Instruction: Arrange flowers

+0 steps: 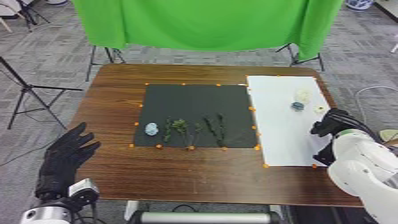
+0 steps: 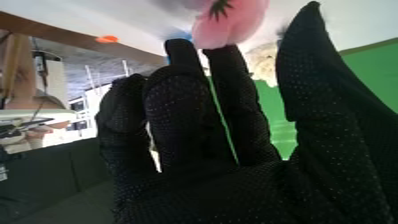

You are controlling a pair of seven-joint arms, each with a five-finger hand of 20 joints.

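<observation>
Pink flower (image 2: pixel 229 25) is my main worry: it sits right at the tips of my R hand (image 1: pixel 336 123), fingers out straight, no curl round anything; can't tell if they touch it. If I close w/o getting the thumb opposite, I'd prob. push it away or crush petals. Swing too wide & knuckles could catch the blue flower (image 1: pixel 298 106) or cream flower (image 1: pixel 302 94) farther up the white sheet (image 1: pixel 284 140), b/c they all look loose. L hand (image 1: pixel 67 155) is over the table's left side, fingers spread, holding nothing; low risk unless it sweeps toward the dark mat (image 1: pixel 195 100), where a light-blue flower (image 1: pixel 152 129) & green stems (image 1: pixel 180 125) lie. Thin stems could be tricky to pinch in gloves. Surface: brown wood table (image 1: pixel 222 175), mat & sheet side by side, orange markers (image 1: pixel 160 146) along their edges; sheet might shift if a hand drags. Room: green cloth (image 1: pixel 204 25) hung beyond the far edge, grey carpet (image 1: pixel 62 60), black stand (image 1: pixel 27 85) off to the left.
</observation>
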